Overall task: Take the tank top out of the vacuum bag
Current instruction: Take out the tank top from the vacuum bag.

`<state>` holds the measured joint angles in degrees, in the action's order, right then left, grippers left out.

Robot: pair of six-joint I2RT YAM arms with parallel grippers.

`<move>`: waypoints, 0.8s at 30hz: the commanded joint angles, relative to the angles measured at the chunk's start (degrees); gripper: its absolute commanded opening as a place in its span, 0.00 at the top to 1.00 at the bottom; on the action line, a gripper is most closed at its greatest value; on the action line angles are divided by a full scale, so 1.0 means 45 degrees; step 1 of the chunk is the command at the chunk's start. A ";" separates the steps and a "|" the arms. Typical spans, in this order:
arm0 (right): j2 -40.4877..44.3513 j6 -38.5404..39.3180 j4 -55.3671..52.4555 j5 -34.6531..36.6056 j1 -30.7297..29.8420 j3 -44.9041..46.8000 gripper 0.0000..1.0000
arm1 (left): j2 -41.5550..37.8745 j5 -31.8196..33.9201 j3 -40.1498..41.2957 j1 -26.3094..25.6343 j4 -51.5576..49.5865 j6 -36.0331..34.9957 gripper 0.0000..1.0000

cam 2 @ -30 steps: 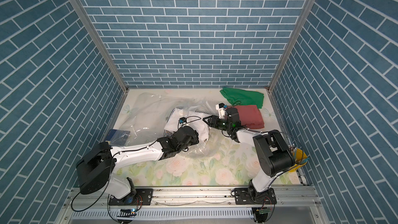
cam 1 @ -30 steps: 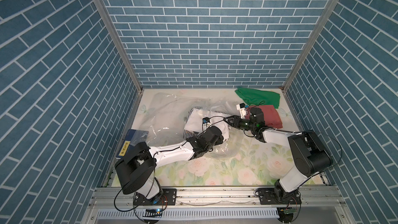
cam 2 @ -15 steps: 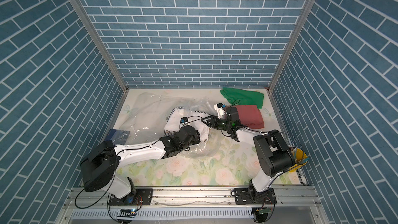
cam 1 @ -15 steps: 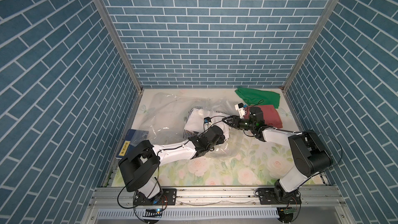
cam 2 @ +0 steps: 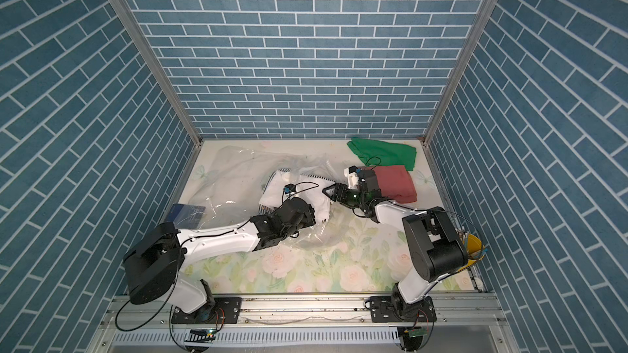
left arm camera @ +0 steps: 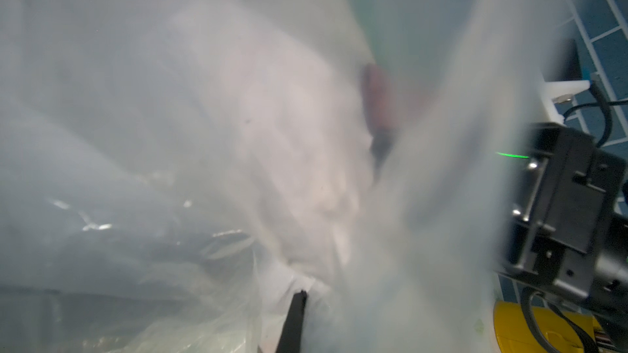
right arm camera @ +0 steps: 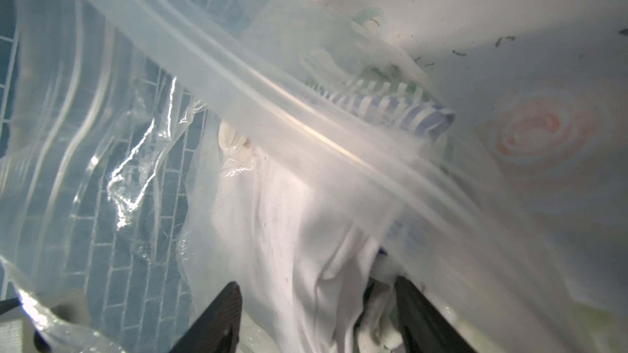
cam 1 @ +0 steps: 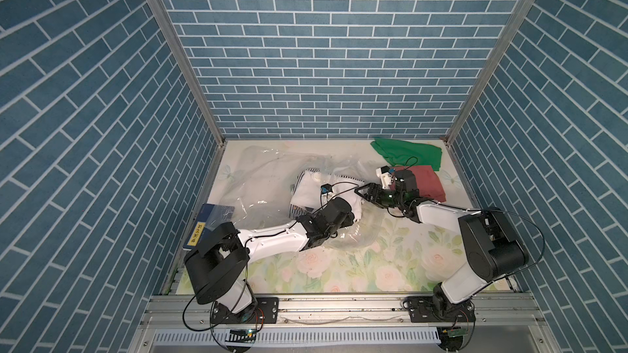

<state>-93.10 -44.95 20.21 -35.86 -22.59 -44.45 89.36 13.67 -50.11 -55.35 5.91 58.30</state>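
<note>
Right gripper (right arm camera: 317, 283) stands well open, its two dark fingers (right arm camera: 217, 314) either side of a fold of the white tank top (right arm camera: 289, 232) without pinching it. The clear zip band of the vacuum bag (right arm camera: 306, 113) stretches across just ahead. The right arm rises from the 5 o'clock corner of the floral table (cam 1: 339, 266), elbow lifted, forearm low and aimed toward 9 o'clock. The left gripper (left arm camera: 299, 297) is closed, white cloth bunched at its tip; through the blurred plastic I cannot tell what it pinches, if anything. The left arm stretches low from 7 o'clock to the table's centre, wrist above the bag. In both top views the bag spreads from centre toward 10 o'clock. The tank top lies mostly under its film at the centre end, over a striped garment (cam 1: 296, 211). A green cloth (cam 1: 407, 152) lies at 1 o'clock and a red cloth (cam 1: 430, 181) at 2 o'clock.
</note>
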 commanded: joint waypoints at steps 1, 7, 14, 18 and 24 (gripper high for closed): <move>-0.0104 -0.0219 0.0581 -0.0571 -0.0001 -0.0053 0.36 | -0.0151 0.0225 0.0178 0.0145 -0.0148 -0.0026 1.00; -0.0432 -0.0575 0.1352 -0.1567 -0.0006 -0.0331 0.45 | -0.0034 0.0188 0.0139 0.0133 -0.0103 -0.0017 1.00; -0.0468 -0.1172 0.2655 -0.2420 -0.0019 -0.0109 0.48 | 0.0039 0.0246 0.0138 0.0145 -0.0059 -0.0002 1.00; -0.0527 -0.1233 0.3167 -0.2851 -0.0058 -0.0163 0.50 | 0.0113 0.0224 0.0119 0.0144 -0.0006 0.0006 1.00; -0.0671 -0.0870 0.1705 -0.1784 -0.0058 -0.0148 0.42 | 0.0220 0.0243 0.0080 0.0143 0.0036 -0.0006 1.00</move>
<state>-95.07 -49.63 30.33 -45.91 -22.61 -44.47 89.58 13.67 -50.09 -55.35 6.13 58.30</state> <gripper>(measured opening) 0.572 0.055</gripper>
